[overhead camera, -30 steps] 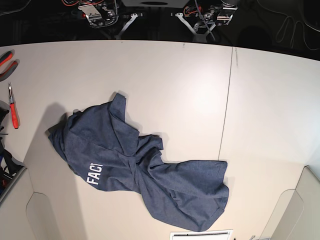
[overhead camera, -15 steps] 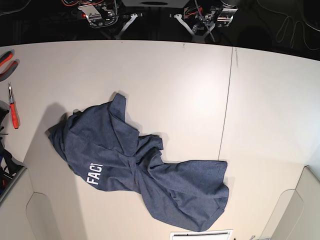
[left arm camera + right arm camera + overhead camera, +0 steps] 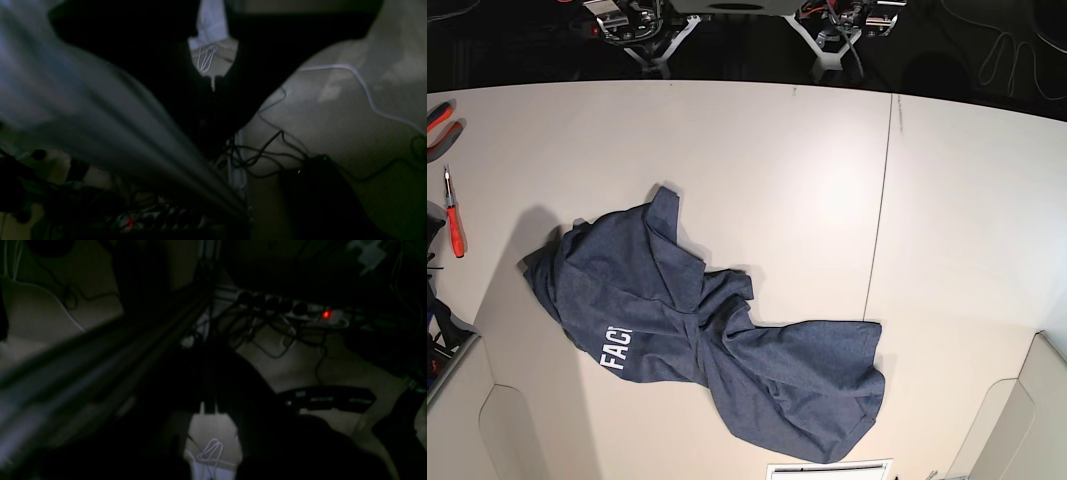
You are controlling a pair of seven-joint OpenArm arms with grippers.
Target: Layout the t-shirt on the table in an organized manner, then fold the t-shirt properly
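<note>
the t-shirt lies in a crumpled heap on the surface, toward the near-left part, twisted at its middle so one bunched half sits left and a flatter half trails toward the near edge. white letters show on a fold at its left. nothing is laid out yet, so by my reading the laying-out step has not begun.

both arms sit at the far edge, well apart from the cloth. the left tool and the right tool show only as pale fingers poking past the edge, each drawn narrow and holding nothing. both wrist views look down into dark cables under the far side, not at the shirt.

the next move likely calls for both tools to spread wide, reach across to the heap, and take two edges or corners so the twist can be pulled out flat.

a red screwdriver lies at the far left, clear of the cloth.
</note>
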